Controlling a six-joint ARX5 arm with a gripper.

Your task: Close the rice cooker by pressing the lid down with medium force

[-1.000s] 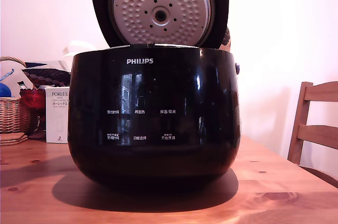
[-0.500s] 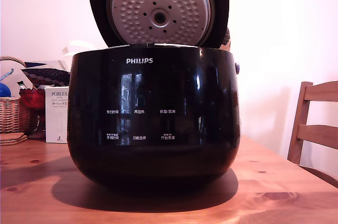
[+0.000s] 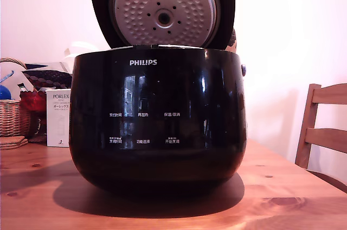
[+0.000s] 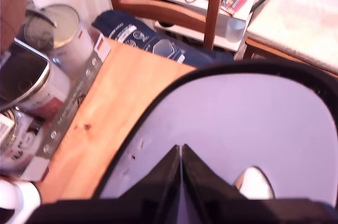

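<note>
On the wooden table (image 3: 303, 186), the rice cooker (image 3: 157, 121) stands with the lid (image 3: 162, 7) raised at twelve o'clock, its dimpled plate facing forward. In the wrist view the gripper (image 4: 181, 152) rests against the lid's back, jaws pressed together. A chair (image 3: 322, 127) stands at three o'clock.

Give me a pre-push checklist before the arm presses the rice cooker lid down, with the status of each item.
1. Lid open and ready to be pushed: ok, it stands raised with its dimpled inner plate facing the exterior view.
2. Rice cooker seated flat on the table: ok.
3. Gripper closed for pressing: ok, the fingertips meet in the wrist view.
4. Gripper over the lid's outer surface: ok, the wrist view shows the pale lid back beneath it; contact cannot tell.
5. Rim free of obstructions: cannot tell, the inside is hidden.
6. Clutter clear of the cooker: ok, the box and basket sit behind it.
</note>
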